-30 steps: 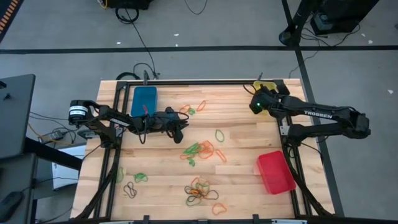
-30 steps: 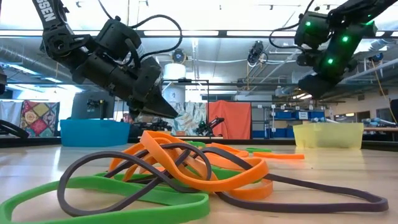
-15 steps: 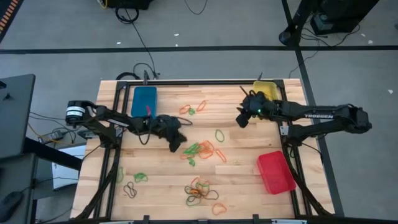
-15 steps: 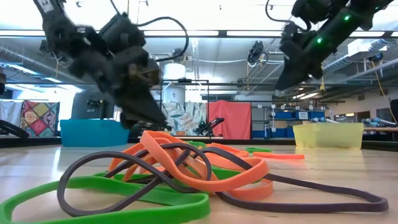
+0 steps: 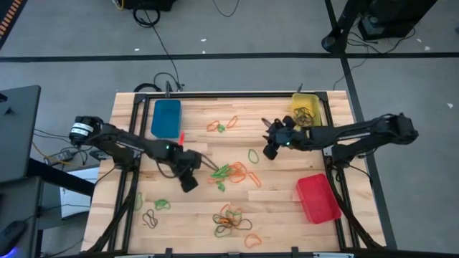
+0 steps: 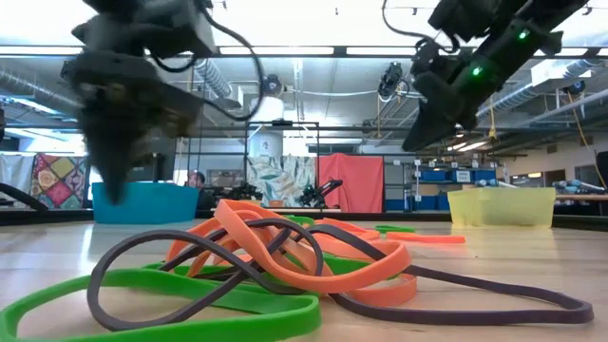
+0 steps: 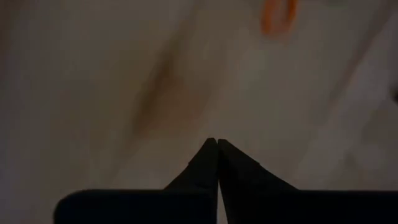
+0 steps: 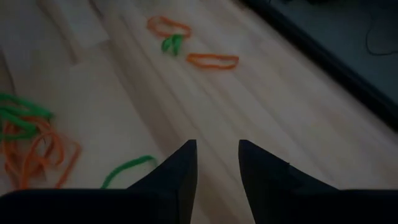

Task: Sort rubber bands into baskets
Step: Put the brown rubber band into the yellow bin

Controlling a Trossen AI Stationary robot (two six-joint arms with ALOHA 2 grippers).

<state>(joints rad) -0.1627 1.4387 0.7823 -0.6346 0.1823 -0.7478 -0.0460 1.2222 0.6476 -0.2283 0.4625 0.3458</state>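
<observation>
Orange, green and dark rubber bands lie loose on the wooden table: a cluster at the centre (image 5: 233, 172), a tangle near the front (image 5: 231, 221), a few at the far side (image 5: 222, 125), and a single green loop (image 5: 253, 155). The blue basket (image 5: 166, 118) stands far left, the yellow basket (image 5: 305, 107) far right, and the red basket (image 5: 318, 198) near right. My left gripper (image 5: 188, 183) is shut and empty over bare wood left of the centre cluster; its wrist view (image 7: 216, 143) shows the fingertips closed. My right gripper (image 5: 270, 151) is open and empty just right of the green loop (image 8: 127, 169).
Dark bands (image 5: 149, 218) and a green band (image 5: 161, 204) lie near the table's front left. A black frame rail (image 5: 215, 93) runs along the far edge. Bare wood lies between the centre cluster and the red basket.
My left gripper has gone from beside the blue basket toward the table's near edge and a little left, tipping to point more downward. My right gripper has left the yellow basket and gone toward the table's centre and near side, still moving near the single green loop.
</observation>
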